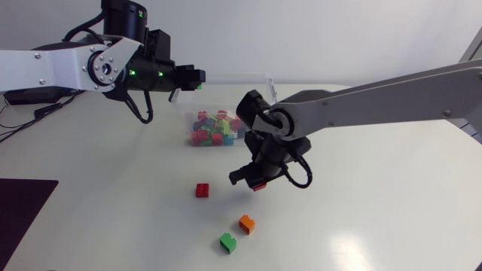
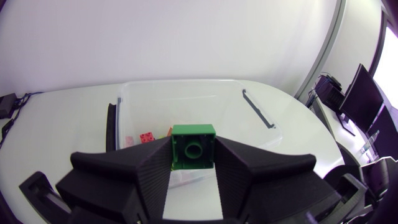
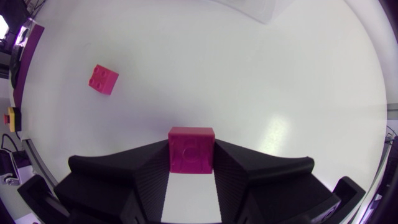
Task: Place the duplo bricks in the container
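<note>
Left gripper (image 1: 194, 77) hangs up by the container (image 1: 260, 94); right gripper (image 1: 254, 181) sits low near an orange brick (image 1: 247, 223). Left wrist view: it pinches a green brick (image 2: 193, 147) over the container, ready to drop, I think. Right wrist view: it squeezes a red brick (image 3: 191, 149) above the table (image 3: 280, 74).

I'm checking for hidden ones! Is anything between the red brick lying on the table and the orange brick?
No. In the head view, only bare table lies between the red brick and the orange brick.
</note>
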Controlling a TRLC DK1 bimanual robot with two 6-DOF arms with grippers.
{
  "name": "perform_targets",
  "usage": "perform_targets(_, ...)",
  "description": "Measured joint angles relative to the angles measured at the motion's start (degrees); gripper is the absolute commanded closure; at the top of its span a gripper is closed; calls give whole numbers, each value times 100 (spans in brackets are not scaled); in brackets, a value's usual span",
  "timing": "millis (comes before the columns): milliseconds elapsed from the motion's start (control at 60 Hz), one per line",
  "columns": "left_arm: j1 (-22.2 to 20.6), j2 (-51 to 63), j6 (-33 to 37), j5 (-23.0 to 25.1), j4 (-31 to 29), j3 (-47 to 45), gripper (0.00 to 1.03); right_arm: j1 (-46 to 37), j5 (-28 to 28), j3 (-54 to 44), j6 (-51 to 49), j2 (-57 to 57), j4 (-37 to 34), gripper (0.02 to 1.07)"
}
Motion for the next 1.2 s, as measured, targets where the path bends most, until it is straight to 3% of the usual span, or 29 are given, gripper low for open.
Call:
perform_targets(300, -7, 981, -33, -328, 103, 951, 76, -369, -26, 426, -293, -428, -83, 86)
perform_targets(383, -7, 1207, -24, -444, -107, 1346, 66, -433, -28, 540, -334, -516, -146, 86)
perform_targets(417, -7, 1296, -15, -463, -308, 1556, 54, -455, -26, 570, -339, -542, -160, 86)
perform_targets(467, -7, 1484, -9, -474, -772, 2011, 18, -501, -26, 614, -387, -581, -177, 86)
perform_targets(483, -7, 1609, 11, -479, -1123, 2321, 16, -522, -28, 636, -404, -603, -179, 86)
perform_targets(500, -9, 1676, 22, -476, -1272, 2476, 7, -535, -26, 649, -426, -614, -179, 86)
perform_targets(600, -13, 2087, 116, -474, -2155, 3375, 5, -601, -26, 756, -450, -686, -175, 86)
perform_targets(733, -11, 2044, 192, -474, -2455, 3362, 5, -678, -24, 1023, -468, -745, -101, 86)
perform_targets(1200, -7, -1021, 992, 28, -1222, -413, 5, -837, -22, 2264, -551, -588, 507, 86)
